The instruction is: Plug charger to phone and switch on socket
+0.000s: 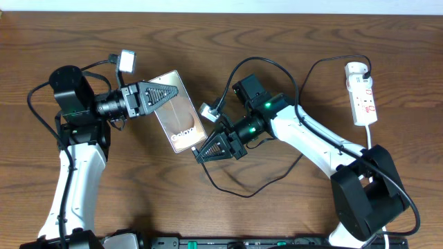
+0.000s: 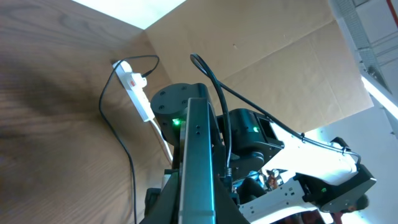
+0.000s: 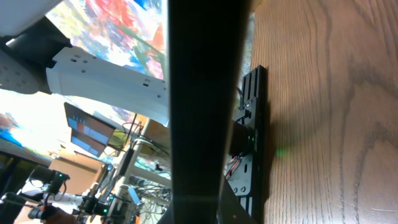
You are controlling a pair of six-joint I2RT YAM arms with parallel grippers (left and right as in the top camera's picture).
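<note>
Phone (image 1: 181,117) sits clamped by its upper end in the closed left hand (image 1: 165,93), its lower edge just beside the right hand (image 1: 201,153), which is pinched shut on the charger (image 1: 239,194), its black cable looping back toward the socket (image 1: 363,97), well apart on the counter (image 1: 277,34).

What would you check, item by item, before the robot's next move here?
1. Phone clamped in left gripper: ok.
2. Right gripper shut at the phone's lower end: ok.
3. Charger tip seated in the phone: cannot tell, hidden by the fingers.
4. Charger's far end plugged into socket: ok.
5. Socket switched on: cannot tell, too small to see.
</note>
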